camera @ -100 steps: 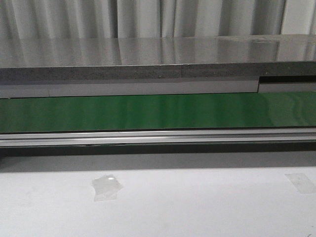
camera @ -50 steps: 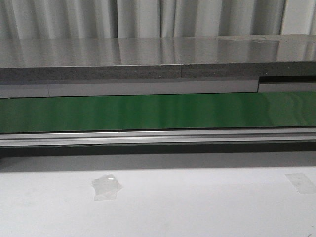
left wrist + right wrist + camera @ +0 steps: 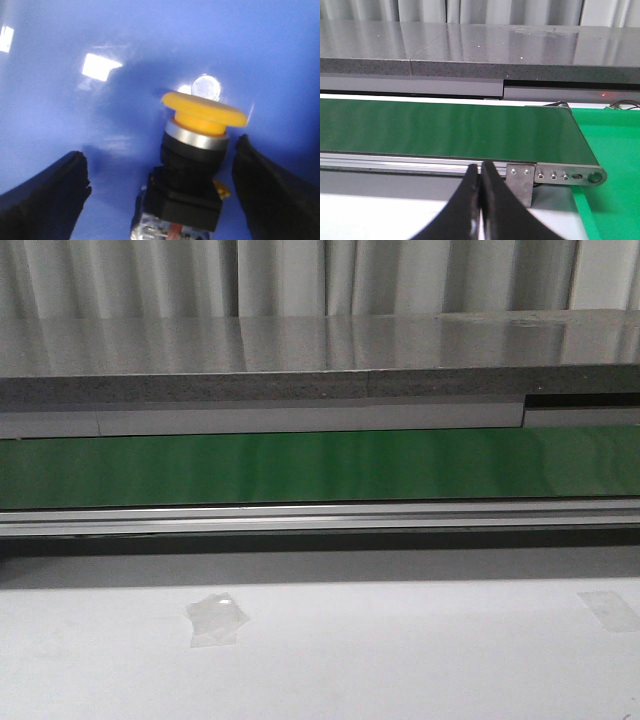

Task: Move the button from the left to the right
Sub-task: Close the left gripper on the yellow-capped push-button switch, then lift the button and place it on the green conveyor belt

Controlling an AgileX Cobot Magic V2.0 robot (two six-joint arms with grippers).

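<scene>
In the left wrist view the button [image 3: 192, 165] lies on a glossy blue surface [image 3: 100, 110], its yellow mushroom head above a silver ring and a black boxy body. My left gripper [image 3: 160, 165] is open, its black fingers [image 3: 45, 195] on either side of the button with gaps to it; the button lies nearer the other finger. In the right wrist view my right gripper [image 3: 481, 172] is shut and empty, held above the white table in front of the green conveyor belt [image 3: 445, 132]. Neither gripper nor the button shows in the front view.
The front view shows the green belt [image 3: 320, 465] with its aluminium rail [image 3: 320, 517], a grey counter [image 3: 320, 355] behind, and a white table [image 3: 400, 650] with tape patches [image 3: 215, 620]. A green mat [image 3: 615, 160] lies beyond the belt's end roller bracket [image 3: 555, 175].
</scene>
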